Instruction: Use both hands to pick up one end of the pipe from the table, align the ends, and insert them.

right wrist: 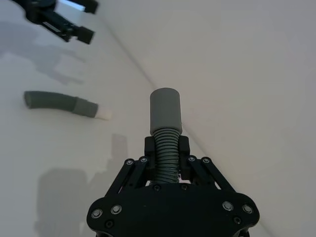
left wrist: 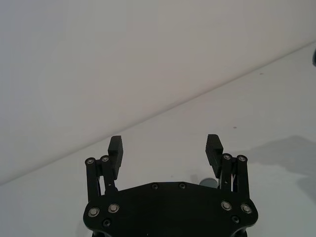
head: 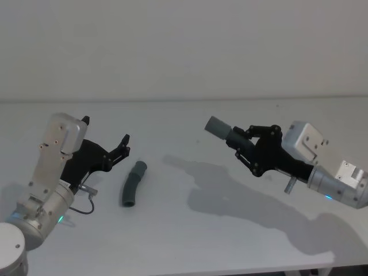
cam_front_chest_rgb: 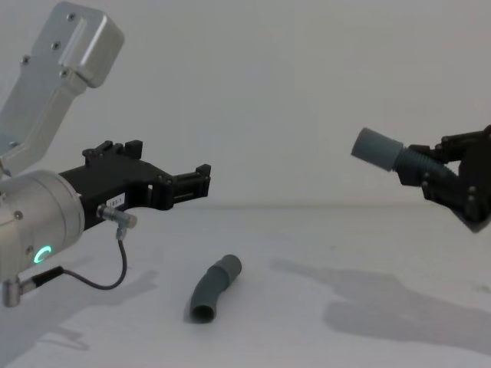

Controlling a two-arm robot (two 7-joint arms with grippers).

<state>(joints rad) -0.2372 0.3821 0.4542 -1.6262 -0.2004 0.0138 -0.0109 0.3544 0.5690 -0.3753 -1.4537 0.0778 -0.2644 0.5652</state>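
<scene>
One dark grey hose piece (head: 132,184) lies on the white matte worktop (head: 190,241). Just left of it hovers the black left tool (head: 106,130), released. Well to its right, the black right tool (head: 238,141) grasps a second grey hose piece (head: 220,129) in the air. Next, I judge, the left tool must descend and grasp the lying piece.

My left gripper (head: 106,130) and right gripper (head: 238,144) were black. The held hose (head: 221,129) was dark grey and ribbed, with a smooth, paler grey cuff (right wrist: 165,111). The loose hose (head: 132,184) was grey. The table (head: 190,241) was white, my left arm (cam_front_chest_rgb: 34,218) silver, its light (cam_front_chest_rgb: 38,254) green.
</scene>
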